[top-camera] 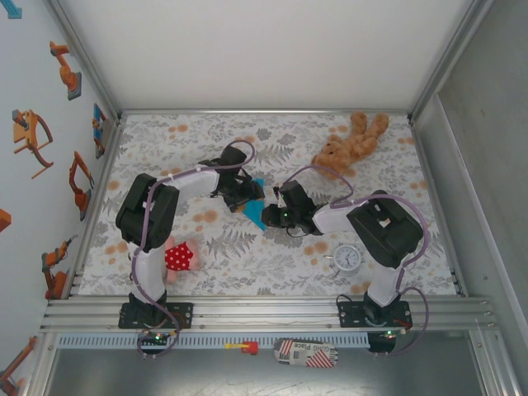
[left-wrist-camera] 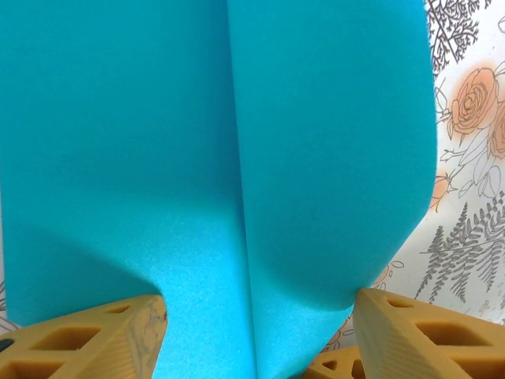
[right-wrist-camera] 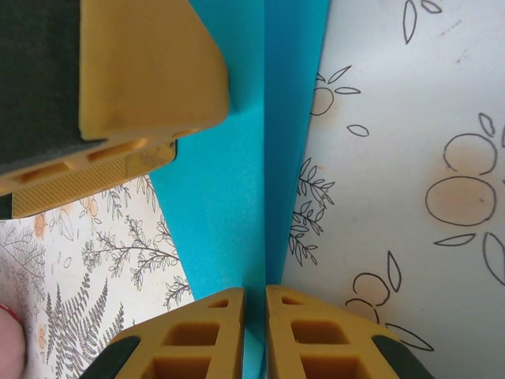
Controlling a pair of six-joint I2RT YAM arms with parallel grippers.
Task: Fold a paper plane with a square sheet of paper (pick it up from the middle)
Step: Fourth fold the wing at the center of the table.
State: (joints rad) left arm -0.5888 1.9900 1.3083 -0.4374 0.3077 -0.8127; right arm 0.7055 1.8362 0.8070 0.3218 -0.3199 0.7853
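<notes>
At the middle of the floral tabletop (top-camera: 247, 256), between the two arms, a partly folded turquoise sheet of paper (top-camera: 254, 214) is seen. Its centre crease is pinched by the right tool (right-wrist-camera: 254, 304), closed narrowly on it. The left tool (left-wrist-camera: 258, 316) is spread wide, with the paper lying between its fingers. Thin, light and limp, the sheet is judged easily creased or torn; it is best gripped along the stiffer fold.

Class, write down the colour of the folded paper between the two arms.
The paper is plain turquoise-blue; the left wrist view shows it best.
</notes>
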